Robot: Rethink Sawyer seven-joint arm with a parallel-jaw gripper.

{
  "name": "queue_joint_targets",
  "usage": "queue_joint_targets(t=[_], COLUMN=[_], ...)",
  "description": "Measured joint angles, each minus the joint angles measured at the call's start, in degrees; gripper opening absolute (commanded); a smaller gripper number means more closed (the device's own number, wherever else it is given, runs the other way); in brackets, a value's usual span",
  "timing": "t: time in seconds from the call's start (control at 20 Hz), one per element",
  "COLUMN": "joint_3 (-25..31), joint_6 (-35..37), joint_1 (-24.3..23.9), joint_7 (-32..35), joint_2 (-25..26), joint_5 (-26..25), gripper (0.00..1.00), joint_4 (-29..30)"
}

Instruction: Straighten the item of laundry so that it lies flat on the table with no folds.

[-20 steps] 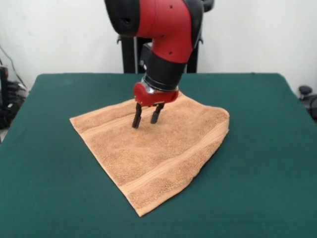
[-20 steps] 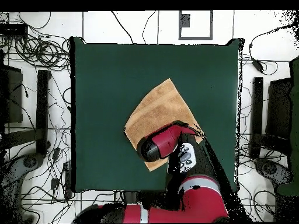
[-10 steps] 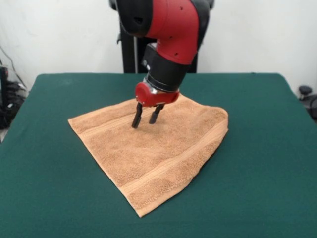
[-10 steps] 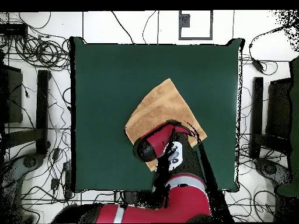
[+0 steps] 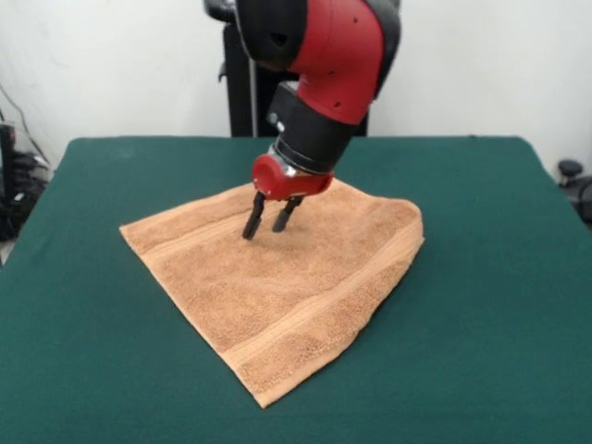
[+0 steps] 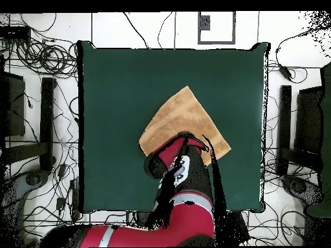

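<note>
Now, fingers: my two black fingers (image 5: 252,218) stood spread, pinching nothing, tips angled down at the towel's surface and either touching it or just above it; I could not tell which.
Gripper: my gripper (image 5: 264,225) hung over the far half of the towel (image 5: 277,277), nearer its far edge than its near corner.
Arm: my red and black arm (image 5: 319,74) leaned down over the towel's far edge; in the overhead view it hid the part of the towel (image 6: 181,119) nearest my base.
Towel: it lay about the middle of the table (image 5: 499,305), turned like a diamond, one corner pointing at the camera in the front view, ribbed bands along two opposite ends.
Change: over the last second the towel's left corner in the front view had crept further out from the towel's middle, while the right corner drew in slightly; my fingers kept the same spread and stayed at the same height.
Meaning: I judged that I was dragging the cloth sideways with my tips and smoothing it.
Remaining: the right side of the towel looked doubled under, its edge thick and rounded; the task was, I judged, well along but not finished.
Risk: a sliding push might shift the whole towel instead of opening that fold.
</note>
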Motion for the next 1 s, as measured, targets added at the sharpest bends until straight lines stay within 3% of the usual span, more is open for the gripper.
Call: queue_joint_targets(t=[0.35,0.55,1.0], joint_3=[-8.9,-16.37,-21.84], joint_6=[-2.62,-9.48,-16.32], joint_1=[0.44,-0.83,-4.05], joint_7=[0.62,1.82,3.45], joint_2=[6.1,11.88,15.47], joint_5=[-6.16,-9.94,-9.93], gripper=[1.0,1.0,1.0], joint_4=[-6.15,-9.85,-11.8])
